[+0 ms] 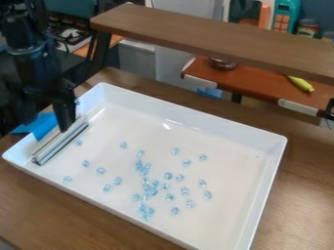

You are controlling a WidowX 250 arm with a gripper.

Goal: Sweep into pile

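Pale-blue beads (169,176) dot tray (196,117), some clustered, full pile TBD; gripper (65,128) abv. metal bar (62,142), can't tell if clenched.

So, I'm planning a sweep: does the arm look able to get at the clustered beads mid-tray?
Probably yes: the gripper is at the bar inside the tray, and only scattered beads lie between it and the cluster.
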